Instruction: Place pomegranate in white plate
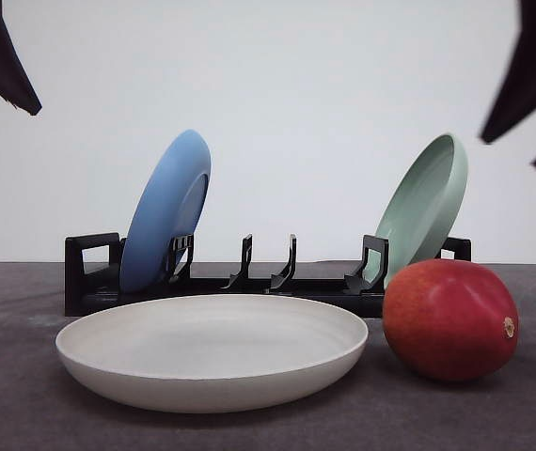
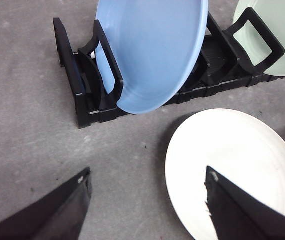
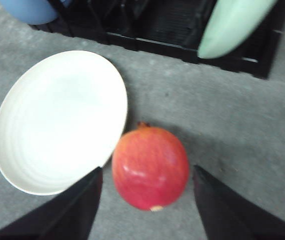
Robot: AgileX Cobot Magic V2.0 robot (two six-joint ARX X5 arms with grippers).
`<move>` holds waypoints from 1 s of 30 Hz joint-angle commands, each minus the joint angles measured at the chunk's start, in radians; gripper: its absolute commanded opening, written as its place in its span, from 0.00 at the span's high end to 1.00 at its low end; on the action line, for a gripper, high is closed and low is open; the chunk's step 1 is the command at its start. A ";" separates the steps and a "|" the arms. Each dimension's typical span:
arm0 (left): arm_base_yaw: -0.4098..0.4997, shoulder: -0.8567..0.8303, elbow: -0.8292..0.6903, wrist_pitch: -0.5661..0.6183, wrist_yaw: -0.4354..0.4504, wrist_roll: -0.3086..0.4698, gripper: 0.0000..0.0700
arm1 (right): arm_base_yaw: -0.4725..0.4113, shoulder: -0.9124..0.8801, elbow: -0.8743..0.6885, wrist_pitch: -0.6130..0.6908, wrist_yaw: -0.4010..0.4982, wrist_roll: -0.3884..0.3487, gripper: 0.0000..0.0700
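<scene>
The right tool point(image 3: 146, 200) hangs wide apart above the pomegranate point(image 3: 150, 167), its fingers flanking the fruit and apparently clear of it, though the blur leaves that uncertain. The left tool point(image 2: 147, 200), equally spread, hovers empty to the left of the white plate point(image 2: 237, 155). The pomegranate lies on the grey table point(image 1: 23, 413) just right of the plate, long axis roughly level, tan end facing right.

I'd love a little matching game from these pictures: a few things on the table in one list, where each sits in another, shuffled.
Things:
1. pomegranate
2. white plate
3. blue plate
4. green plate

Places:
A. standing at the rack's left end
B. lying flat on the table, in front of the rack
C. on the table, right of the flat plate
D. leaning at the rack's right end

Pairs: 1-C, 2-B, 3-A, 4-D
</scene>
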 commanded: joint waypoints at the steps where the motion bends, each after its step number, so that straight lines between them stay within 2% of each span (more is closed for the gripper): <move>1: 0.000 0.006 0.009 0.005 0.009 0.000 0.38 | 0.022 0.054 0.029 0.006 0.008 0.011 0.31; 2: 0.000 0.006 0.009 0.003 0.009 -0.001 0.38 | 0.033 0.083 0.041 0.007 0.011 0.008 0.25; 4: 0.000 0.006 0.009 0.001 0.009 0.000 0.38 | 0.052 0.134 0.059 0.010 0.022 0.004 0.19; 9: 0.000 0.006 0.009 0.001 0.008 0.000 0.38 | 0.087 0.236 0.068 0.046 0.025 -0.014 0.18; 14: 0.000 0.006 0.009 0.001 0.008 0.000 0.38 | 0.101 0.321 0.068 0.051 0.052 -0.041 0.11; 30: 0.000 0.006 0.009 0.001 0.008 0.000 0.38 | 0.109 0.487 0.067 0.082 0.042 -0.067 0.11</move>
